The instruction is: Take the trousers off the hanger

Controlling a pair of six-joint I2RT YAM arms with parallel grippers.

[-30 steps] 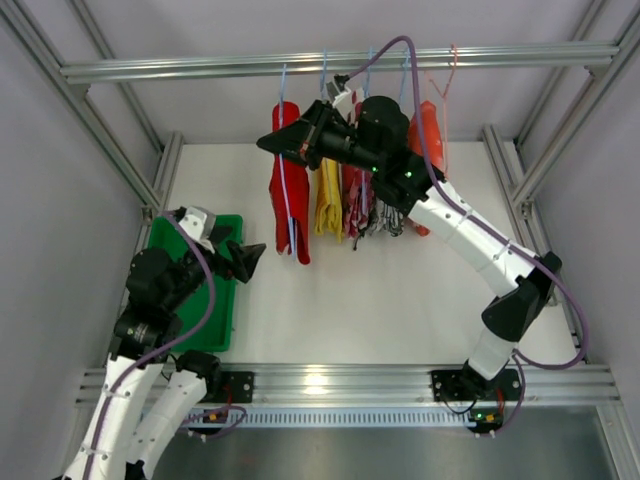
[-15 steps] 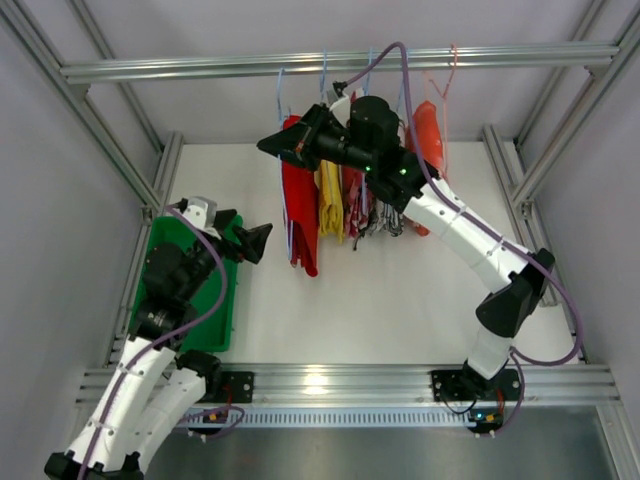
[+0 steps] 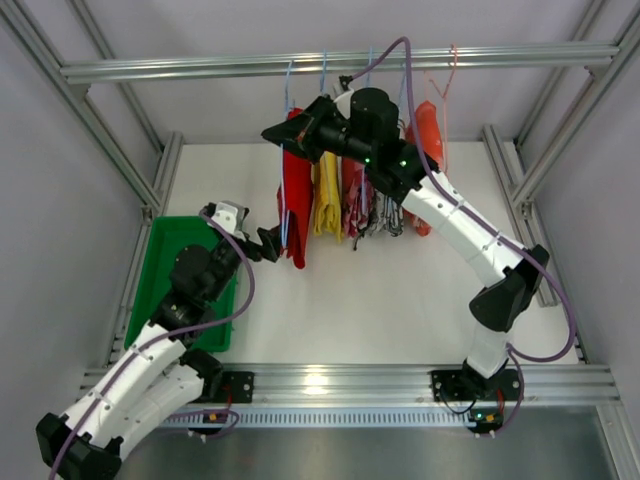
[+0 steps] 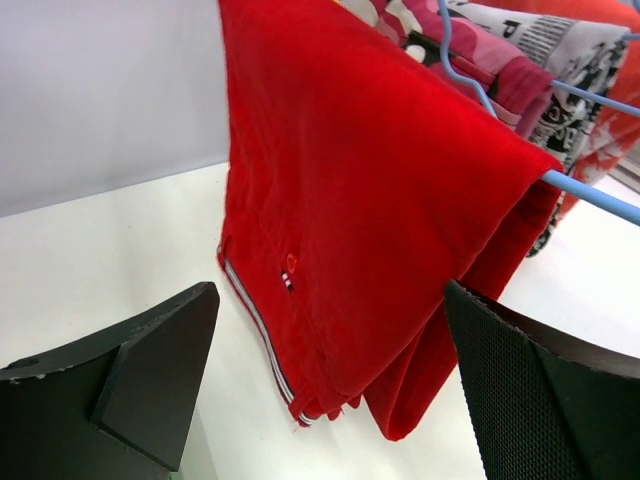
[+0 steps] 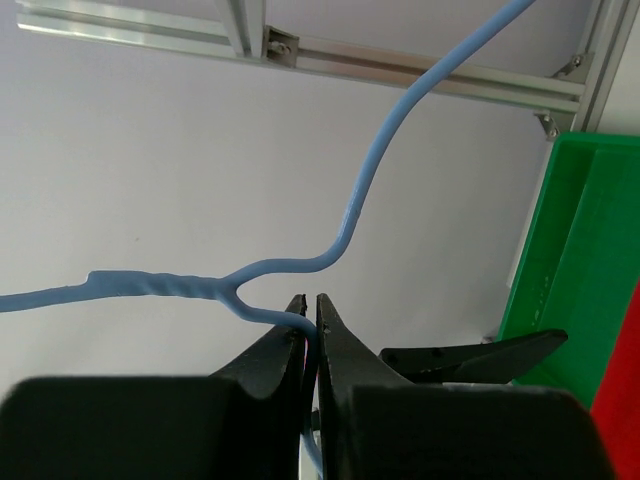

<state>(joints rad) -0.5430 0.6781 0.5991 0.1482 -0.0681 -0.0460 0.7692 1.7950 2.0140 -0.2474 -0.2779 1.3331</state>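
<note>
Red trousers [image 3: 296, 200] hang folded over a blue wire hanger [image 3: 286, 120] from the top rail; in the left wrist view the red trousers [image 4: 370, 210] fill the middle, draped on the hanger's bar [image 4: 590, 195]. Yellow trousers [image 3: 327, 195] hang just to their right. My right gripper [image 3: 278, 133] is shut on the blue hanger's wire [image 5: 300, 265] near its shoulder, as the right wrist view [image 5: 312, 312] shows. My left gripper [image 3: 272, 240] is open at the lower end of the red trousers, its jaws wide on either side of the hem [image 4: 330, 400].
A green bin [image 3: 165, 262] sits on the white table at the left, also seen in the right wrist view [image 5: 590, 260]. More garments [image 3: 375, 205] and an orange one [image 3: 428, 140] hang to the right. Aluminium frame posts stand at both sides.
My left arm has moved slightly right at the bottom of the red trousers. The right gripper and hanger have shifted slightly back; the trousers swung with them.
</note>
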